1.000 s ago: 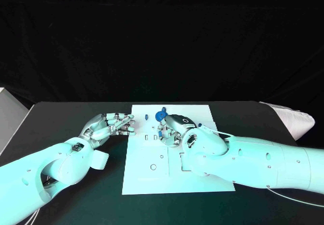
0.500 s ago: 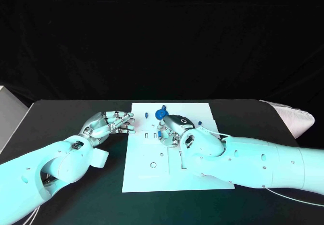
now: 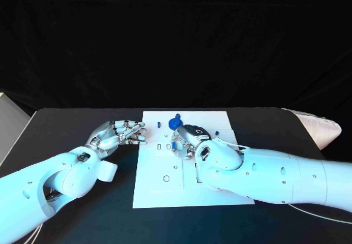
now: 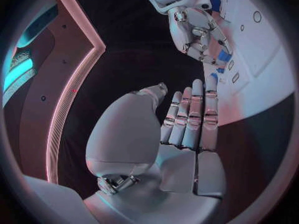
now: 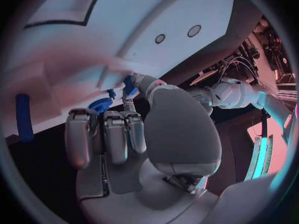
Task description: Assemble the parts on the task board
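The white task board (image 3: pixel 165 193) lies in the middle of the black table. A round blue part (image 3: pixel 174 123) stands near its far edge, and shows as a toothed disc (image 5: pixel 99 104) in the right wrist view. My right hand (image 3: pixel 189 142) hovers low over the board's far middle, just in front of that disc. Its thumb and a finger pinch a small blue part (image 5: pixel 129 87). A blue bar (image 5: pixel 24 117) lies off to one side on the board. My left hand (image 3: pixel 117 134) holds nothing beside the board's left edge, its fingers (image 4: pixel 190 119) straight and side by side.
Slots and round holes (image 3: pixel 166 180) mark the board (image 4: pixel 264 45). More small blue parts (image 4: pixel 215 2) sit near my right hand (image 4: pixel 196 32). A pale grey box (image 3: pixel 7 127) stands at the table's far left, a white bundle (image 3: pixel 319 129) at the far right.
My right hand has edged slightly nearer and lower over the board, the small blue part still pinched. The left hand has hardly moved.
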